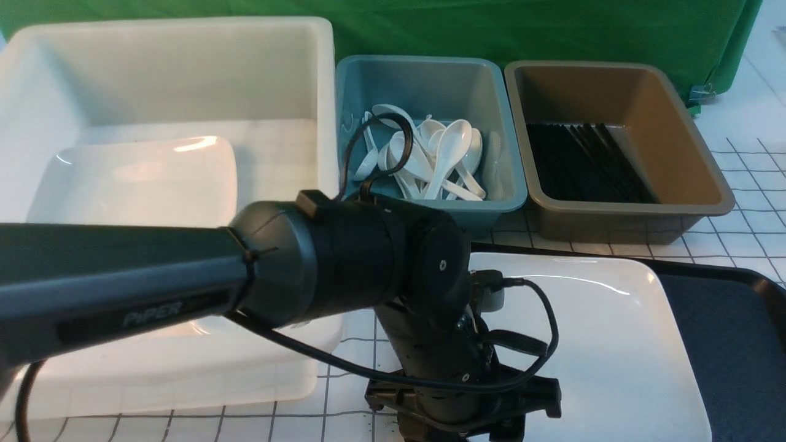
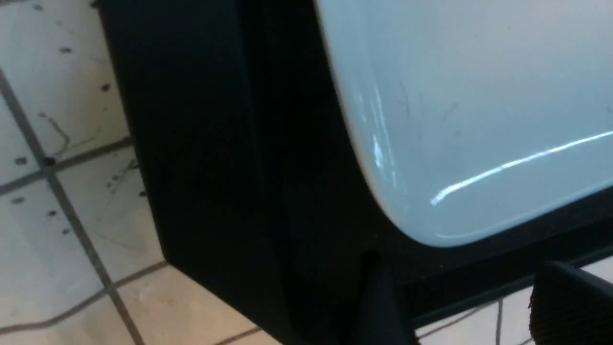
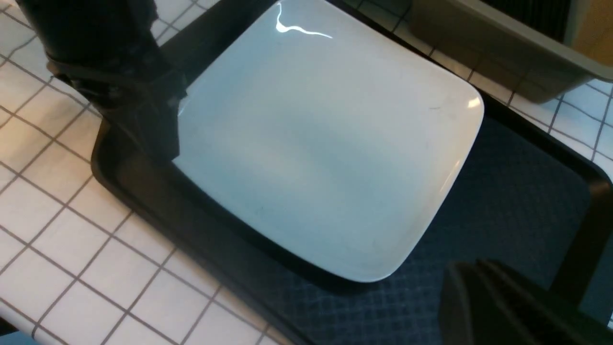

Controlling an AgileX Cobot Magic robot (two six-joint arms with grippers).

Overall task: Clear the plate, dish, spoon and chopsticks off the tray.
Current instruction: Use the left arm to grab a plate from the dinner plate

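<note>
Our left gripper stands with its jaws wide apart. Nothing sits between its fingers; through the gap we see only black rim and tiled table. It points down at a corner of the plate. Taking the plate's middle as the dial in the front view, with 12 o'clock running away from us, that corner lies at about 8 o'clock. Whether a finger touches the plate's raised rim we cannot tell. The left arm reaches in from 9 o'clock and bends down at the wrist.

Our right gripper has its jaws pressed together and holds nothing that we can see. It does not show in the front view. Its own camera shows it over the bare textured floor of the tray, with the plate between it and the left gripper.

The plate lies flat on the tray, towards the tray's left end, and the tray's bare floor stretches off towards 3 o'clock.

Further out, at 11 o'clock, a teal tub holds a heap of white spoons. At 12 to 1 o'clock a brown tub holds black chopsticks, lying side by side. At 10 o'clock a large white tub holds another white dish. All of this rests on the white gridded table, with a green cloth behind.
</note>
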